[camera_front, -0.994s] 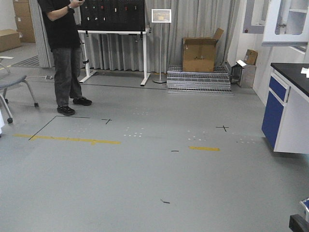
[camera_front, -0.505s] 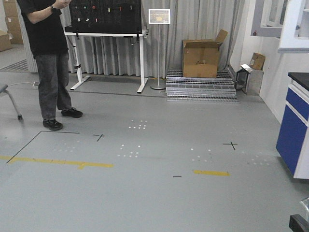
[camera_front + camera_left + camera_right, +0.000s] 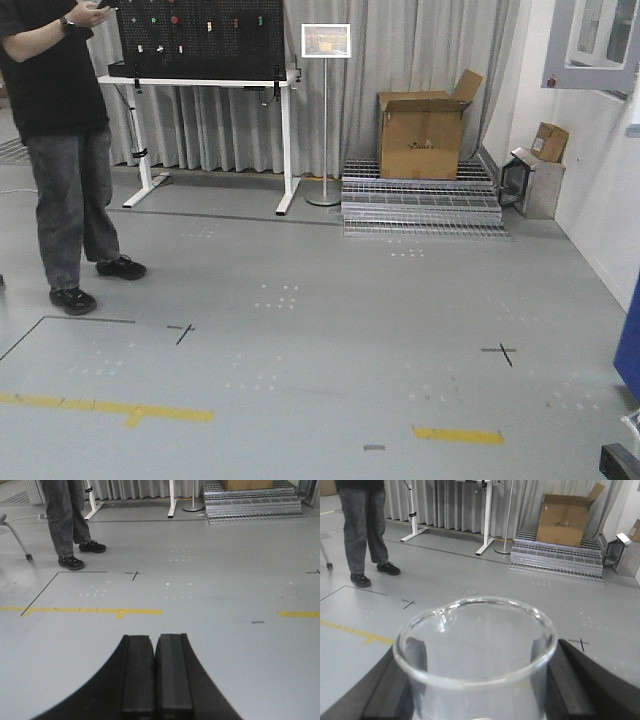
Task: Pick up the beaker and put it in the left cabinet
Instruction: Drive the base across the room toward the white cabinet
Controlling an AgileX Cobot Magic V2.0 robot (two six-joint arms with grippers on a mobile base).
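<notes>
In the right wrist view my right gripper [image 3: 476, 680] is shut on the beaker [image 3: 475, 650], a clear glass cylinder with a pour spout at its far left rim; the black fingers [image 3: 572, 680] press its two sides. It is held above the grey floor. In the left wrist view my left gripper [image 3: 155, 645] is shut and empty, its two black pads [image 3: 137, 675] touching, pointing over the floor. A wall cabinet with a glass door shows at the upper right of the front view. Only the tip of my right gripper shows in the front view, at the lower right edge.
A person in black [image 3: 60, 150] stands at the left. A white-legged pegboard table [image 3: 205, 80], a sign stand [image 3: 325, 110], a cardboard box [image 3: 422, 135] on metal grates [image 3: 420, 205] line the back curtain. A blue cabinet edge [image 3: 630, 350] is at right. Yellow tape [image 3: 110, 408] marks the floor.
The view has moved forward: the person, table and box have grown nearer, the person and table have shifted leftwards, and the blue counter has slid almost out of frame at right.
</notes>
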